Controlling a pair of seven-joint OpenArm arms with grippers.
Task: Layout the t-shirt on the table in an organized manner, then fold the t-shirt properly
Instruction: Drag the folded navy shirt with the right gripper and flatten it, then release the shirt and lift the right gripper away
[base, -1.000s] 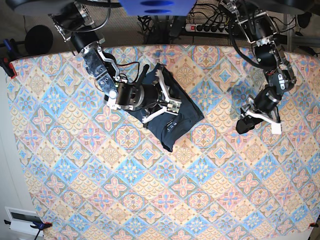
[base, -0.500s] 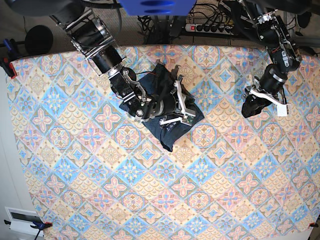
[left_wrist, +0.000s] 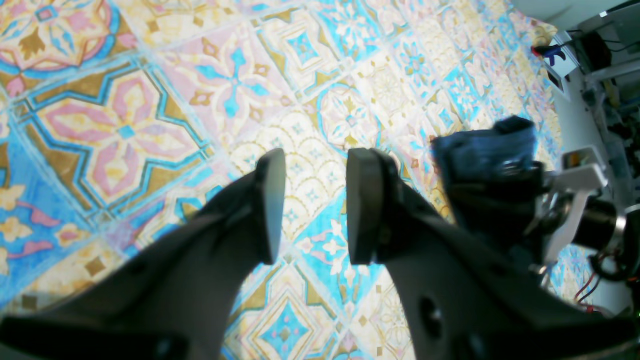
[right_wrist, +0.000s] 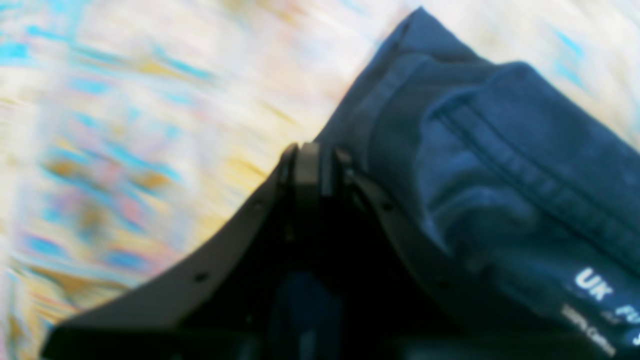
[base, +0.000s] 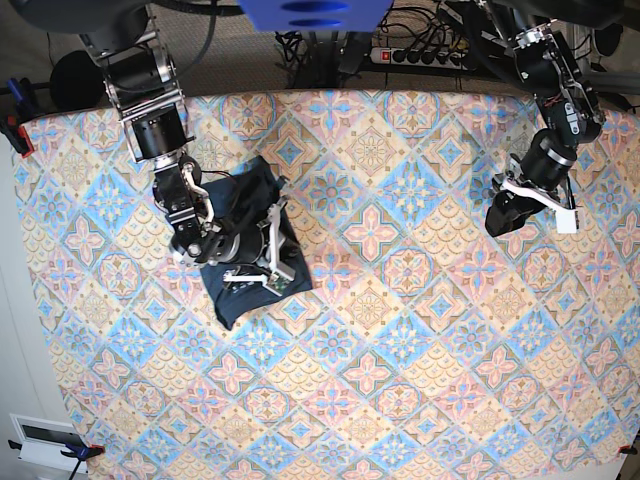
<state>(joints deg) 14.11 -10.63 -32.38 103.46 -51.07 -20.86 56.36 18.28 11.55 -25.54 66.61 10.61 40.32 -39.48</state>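
Observation:
The dark navy t-shirt (base: 232, 300) lies as a folded bundle on the left part of the patterned table (base: 400, 380). My right gripper (base: 280, 255) is shut on its edge and is moving it. In the right wrist view the fingers of that gripper (right_wrist: 312, 155) are pressed together at the edge of the t-shirt (right_wrist: 500, 150), whose white printed label shows at the lower right. My left gripper (base: 503, 215) hangs over bare cloth far to the right. In the left wrist view it (left_wrist: 310, 205) is open with nothing between its fingers, and the t-shirt (left_wrist: 485, 147) shows in the distance.
A power strip (base: 420, 55) and cables lie behind the table's back edge. A red clamp (base: 15, 132) grips the left edge. A white box (base: 45, 440) sits off the front left corner. Patterned cloth (left_wrist: 125, 125) covers the whole table.
The right arm has swung left and the t-shirt has travelled with it from the back middle to the left side. The left arm lifted slightly toward the back right, then held still.

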